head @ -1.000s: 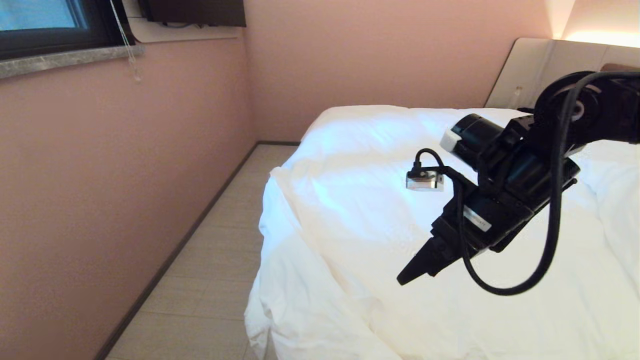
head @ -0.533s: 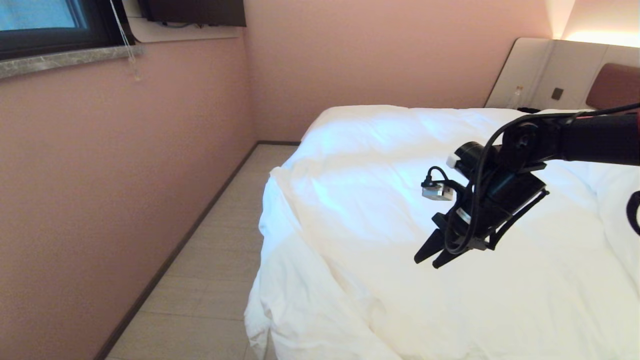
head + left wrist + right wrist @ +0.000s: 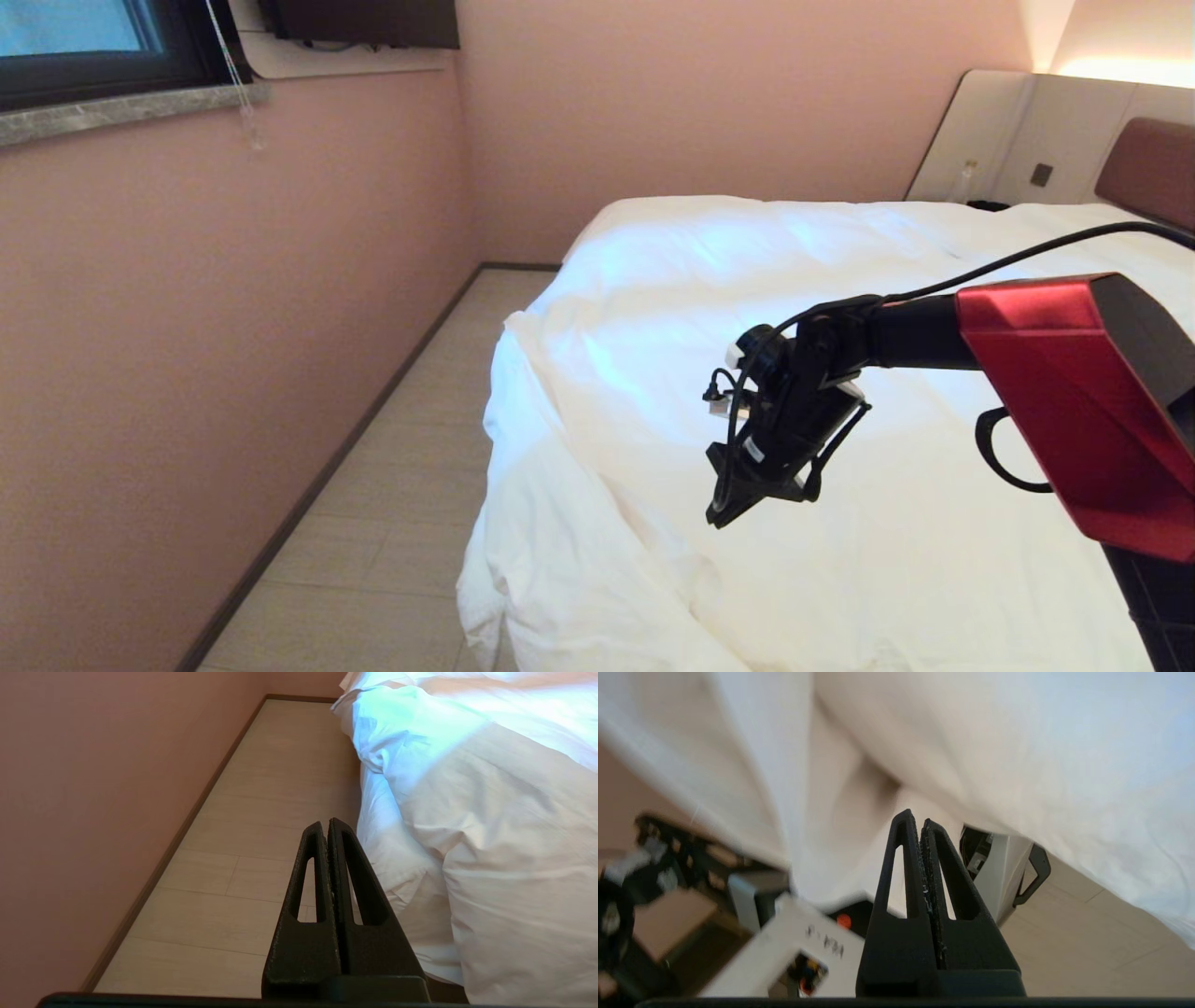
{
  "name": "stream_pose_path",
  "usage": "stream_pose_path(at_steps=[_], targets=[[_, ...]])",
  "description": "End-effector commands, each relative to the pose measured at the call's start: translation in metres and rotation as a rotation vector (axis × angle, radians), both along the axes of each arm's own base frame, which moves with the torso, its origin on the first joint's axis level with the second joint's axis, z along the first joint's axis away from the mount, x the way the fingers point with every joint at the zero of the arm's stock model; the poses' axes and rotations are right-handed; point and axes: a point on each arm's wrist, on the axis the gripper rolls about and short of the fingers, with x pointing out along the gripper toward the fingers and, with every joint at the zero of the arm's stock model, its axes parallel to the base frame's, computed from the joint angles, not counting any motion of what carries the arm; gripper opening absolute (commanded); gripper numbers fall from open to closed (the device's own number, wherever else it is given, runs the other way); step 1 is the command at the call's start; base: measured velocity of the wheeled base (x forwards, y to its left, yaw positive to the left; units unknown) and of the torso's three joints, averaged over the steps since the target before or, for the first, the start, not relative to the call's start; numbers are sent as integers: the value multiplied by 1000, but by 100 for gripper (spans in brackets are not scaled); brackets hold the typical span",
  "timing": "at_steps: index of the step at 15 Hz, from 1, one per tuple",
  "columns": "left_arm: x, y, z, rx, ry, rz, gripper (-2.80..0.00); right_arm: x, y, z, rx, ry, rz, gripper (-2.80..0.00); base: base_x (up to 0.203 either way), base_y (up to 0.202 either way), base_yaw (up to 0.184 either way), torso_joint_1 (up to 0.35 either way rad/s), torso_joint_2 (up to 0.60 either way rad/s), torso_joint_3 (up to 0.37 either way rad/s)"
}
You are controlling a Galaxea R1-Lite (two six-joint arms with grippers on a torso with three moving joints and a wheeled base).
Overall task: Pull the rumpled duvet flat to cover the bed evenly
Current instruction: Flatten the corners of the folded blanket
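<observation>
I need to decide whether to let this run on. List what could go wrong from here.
1. The right gripper is shut with nothing between its fingers, above the puffy white duvet; a pull from here would likely move no fabric.
2. The duvet bunches and hangs over the bed's near corner towards the pale floor; a careless tug could drag more off.
3. The left gripper is shut beside the bed and gives no help.

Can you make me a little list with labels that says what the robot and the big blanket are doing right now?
place: bedroom with pink walls, pale floor
duvet: white, spread over the bed, rumpled and bunched at the near corner
right gripper: shut, empty, pointing down above the duvet near that corner
left gripper: shut, empty, low beside the bed, over the floor
touching the duvet: neither gripper, as far as can be seen
</observation>
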Motion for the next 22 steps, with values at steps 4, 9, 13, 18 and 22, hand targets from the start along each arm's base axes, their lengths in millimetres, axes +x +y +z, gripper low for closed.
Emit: stream_pose_path(at_steps=[4, 9, 13, 18, 22], targets=[[0, 0, 0, -1, 0, 1, -280, 9, 32, -30, -85, -30, -173, -280, 0, 0, 0, 0, 0, 0], [0, 0, 0, -1, 0, 1, -280, 5, 50, -45, -100, -10, -199, -280, 0, 0, 0, 0, 0, 0], [0, 0, 0, -1, 0, 1, -280, -15, 82, -44, -117, -25, -140, -280, 0, 0, 0, 0, 0, 0], [0, 0, 0, -1, 0, 1, -280, -53, 128, -40, -116, -46, -16, -280, 0, 0, 0, 0, 0, 0], [0, 0, 0, -1, 0, 1, -280, -80, 157, -38, -105, -56, 57, -280, 0, 0, 0, 0, 0, 0]])
